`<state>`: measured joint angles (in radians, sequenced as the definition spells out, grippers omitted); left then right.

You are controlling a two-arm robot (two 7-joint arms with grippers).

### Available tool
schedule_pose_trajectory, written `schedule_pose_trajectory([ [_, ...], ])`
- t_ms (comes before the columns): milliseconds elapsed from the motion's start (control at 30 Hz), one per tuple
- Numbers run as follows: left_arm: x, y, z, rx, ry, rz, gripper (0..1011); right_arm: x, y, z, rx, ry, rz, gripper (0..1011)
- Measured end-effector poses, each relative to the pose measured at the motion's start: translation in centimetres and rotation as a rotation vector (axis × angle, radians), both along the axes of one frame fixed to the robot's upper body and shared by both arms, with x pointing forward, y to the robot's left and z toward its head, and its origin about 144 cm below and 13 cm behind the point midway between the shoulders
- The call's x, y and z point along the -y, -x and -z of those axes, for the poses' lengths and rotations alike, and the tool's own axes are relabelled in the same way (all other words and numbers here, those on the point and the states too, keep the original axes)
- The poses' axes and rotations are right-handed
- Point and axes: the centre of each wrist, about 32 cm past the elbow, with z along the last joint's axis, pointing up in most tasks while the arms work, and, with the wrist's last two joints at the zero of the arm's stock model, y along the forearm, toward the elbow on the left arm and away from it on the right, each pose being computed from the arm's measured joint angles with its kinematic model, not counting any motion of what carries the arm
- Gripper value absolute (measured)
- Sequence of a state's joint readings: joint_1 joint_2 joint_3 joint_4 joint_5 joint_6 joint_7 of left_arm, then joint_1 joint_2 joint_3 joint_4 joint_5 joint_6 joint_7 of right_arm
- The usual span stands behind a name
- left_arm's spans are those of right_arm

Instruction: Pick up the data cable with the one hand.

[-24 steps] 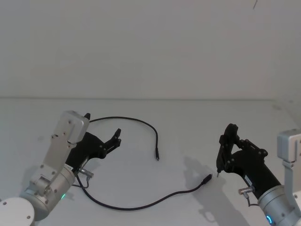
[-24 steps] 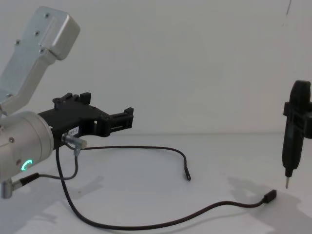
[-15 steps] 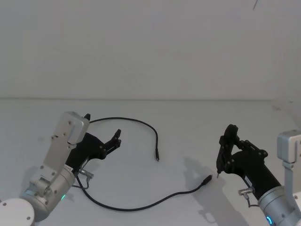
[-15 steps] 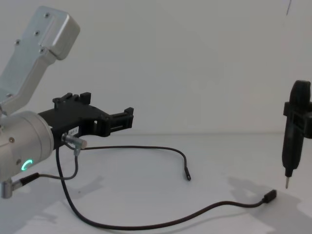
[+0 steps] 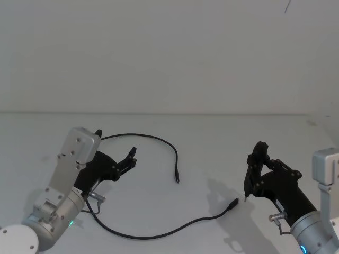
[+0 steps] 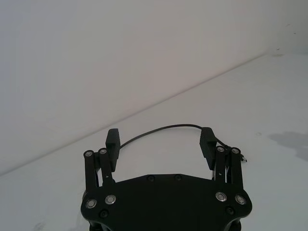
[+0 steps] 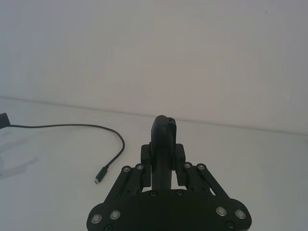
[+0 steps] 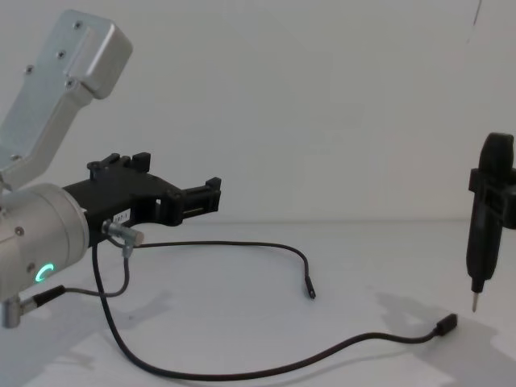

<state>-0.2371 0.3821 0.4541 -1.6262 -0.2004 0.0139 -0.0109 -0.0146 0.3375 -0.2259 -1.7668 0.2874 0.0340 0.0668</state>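
- Data cable [image 5: 176,166] lies loose on the white table [image 5: 222,132]. It is a long black cord. One stretch arcs away from under the left arm and ends in a small plug. The other sweeps round in a wide low curve to a second plug.
- Left gripper [image 5: 115,144] hangs above the cable's left part, clear of the cord. Its black body is roughly level and its fingers [image 6: 207,139] reach out over the arc.
- Its jaws stand wide apart with nothing between them. In the left wrist view, the cable's arc shows on the table beyond the gap.
- Behind that gripper, a fat silver wrist cylinder [image 8: 36,234] with a green ring light [image 8: 44,272] sits on the near side of the cable's left bend. A silver link [image 8: 68,60] rises from it, slanting up.
- A short grey wire [image 8: 113,292] with a silver plug hangs from this wrist, just beside where the cable runs under the arm.
- Right gripper [image 7: 163,161] is held to the right of the cable's second plug. It is clamped tight on a slim black tool [image 8: 482,226].
- The tool points straight down. Its thin pale tip is near the second plug, just to the plug's right and apart from it.
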Motion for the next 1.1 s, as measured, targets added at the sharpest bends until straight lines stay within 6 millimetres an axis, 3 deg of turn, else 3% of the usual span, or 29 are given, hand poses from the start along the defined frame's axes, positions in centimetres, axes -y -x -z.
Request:
schedule_pose_trajectory([
  [633,-0.1,-0.1,-0.1,-0.016,-0.011,0.021,1002,0.0,0.0,0.0,0.0,0.0,0.0,279],
  [1100,-0.8,-0.5,-1.8,-0.105,-0.05,0.166,1001,0.0,0.0,0.0,0.0,0.0,0.0,279],
])
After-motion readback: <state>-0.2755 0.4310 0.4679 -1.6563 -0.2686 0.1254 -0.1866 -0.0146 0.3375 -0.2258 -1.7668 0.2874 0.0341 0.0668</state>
